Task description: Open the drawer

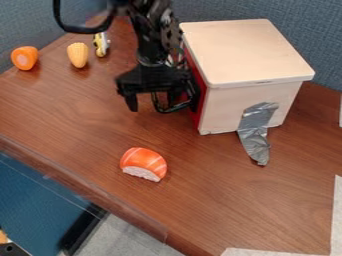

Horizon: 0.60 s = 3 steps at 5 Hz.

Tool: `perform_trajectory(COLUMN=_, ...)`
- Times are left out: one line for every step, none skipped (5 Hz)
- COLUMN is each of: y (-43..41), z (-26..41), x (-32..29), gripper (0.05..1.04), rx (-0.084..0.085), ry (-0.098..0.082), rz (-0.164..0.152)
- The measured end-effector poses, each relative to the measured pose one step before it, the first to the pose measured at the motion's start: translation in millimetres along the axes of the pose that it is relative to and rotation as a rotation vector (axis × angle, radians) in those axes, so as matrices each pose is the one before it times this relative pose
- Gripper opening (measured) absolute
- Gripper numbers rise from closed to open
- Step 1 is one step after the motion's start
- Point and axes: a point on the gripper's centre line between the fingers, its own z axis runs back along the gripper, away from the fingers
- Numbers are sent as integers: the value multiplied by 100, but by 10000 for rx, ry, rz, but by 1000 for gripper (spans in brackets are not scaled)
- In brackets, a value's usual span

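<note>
1. White paper [277, 253] lies camera-side of the pale box [247, 52]; toy sushi [143, 164] sits nearer the box.
2. Red drawer front [200, 86] faces left on the box; the gripper [162, 102] hangs beside it, jaws spread wide, apparently empty.
3. Lining-up stage, I judge; next, catch the handle, pull away from the box.

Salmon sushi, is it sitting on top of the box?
No, the salmon sushi lies on the brown table, apart from the box.
</note>
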Motion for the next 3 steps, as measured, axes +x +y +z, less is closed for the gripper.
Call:
perform_trajectory(y=107, z=26, x=304, gripper=667, rx=101, ry=-190, rz=117)
perform_trajectory(y=209, z=737, x=-129, gripper=362, rx=-89, ry=-99, rz=-102)
perform_trajectory(y=-7, z=1853, x=127, gripper=154, rx=-311, ry=-303, rz=115)
